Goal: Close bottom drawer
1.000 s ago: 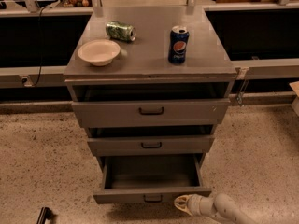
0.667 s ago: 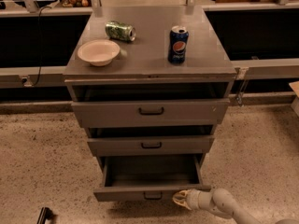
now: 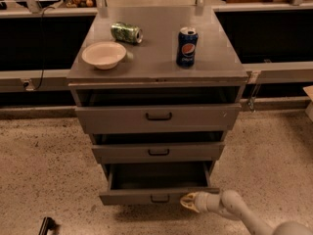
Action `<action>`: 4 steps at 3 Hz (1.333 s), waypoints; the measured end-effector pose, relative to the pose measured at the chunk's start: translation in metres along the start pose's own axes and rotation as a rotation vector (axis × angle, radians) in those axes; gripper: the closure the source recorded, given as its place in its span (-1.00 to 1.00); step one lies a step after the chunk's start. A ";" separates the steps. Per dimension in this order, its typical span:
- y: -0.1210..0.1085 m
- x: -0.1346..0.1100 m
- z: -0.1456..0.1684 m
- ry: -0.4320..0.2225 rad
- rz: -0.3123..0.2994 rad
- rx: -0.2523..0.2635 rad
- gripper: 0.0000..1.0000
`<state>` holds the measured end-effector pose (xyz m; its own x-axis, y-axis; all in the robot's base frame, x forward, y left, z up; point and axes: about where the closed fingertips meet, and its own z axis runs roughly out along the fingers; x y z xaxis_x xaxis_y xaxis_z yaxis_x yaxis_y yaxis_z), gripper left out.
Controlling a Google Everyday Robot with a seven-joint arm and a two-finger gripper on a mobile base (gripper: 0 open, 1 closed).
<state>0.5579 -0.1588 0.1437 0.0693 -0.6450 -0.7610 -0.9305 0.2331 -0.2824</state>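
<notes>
I count three drawers under the bench (image 3: 215,62), each partly open. The bottom drawer (image 3: 132,197) sits lowest below the bench and is pulled out farthest. My end effector (image 3: 188,201) is at that drawer's front panel, right of its handle; my gripper is closed. On the bench are two cans, a green can (image 3: 126,32) lying and a blue can (image 3: 187,46) upright, and one bowl (image 3: 103,55).

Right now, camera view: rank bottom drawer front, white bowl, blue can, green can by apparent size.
1. Grey metal bottom drawer front.
2. White round bowl and blue soda can: too close to rank.
3. Green can, lying farther back.
Gripper at the drawer front's right end.
</notes>
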 end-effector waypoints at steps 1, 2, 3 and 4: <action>-0.032 0.000 0.010 -0.011 0.000 0.011 1.00; -0.064 0.014 -0.004 0.020 -0.010 0.062 1.00; -0.068 0.010 0.002 0.007 -0.019 0.061 1.00; -0.082 0.004 0.013 0.000 -0.042 0.077 1.00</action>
<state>0.6389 -0.1706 0.1561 0.1078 -0.6551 -0.7478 -0.8965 0.2610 -0.3579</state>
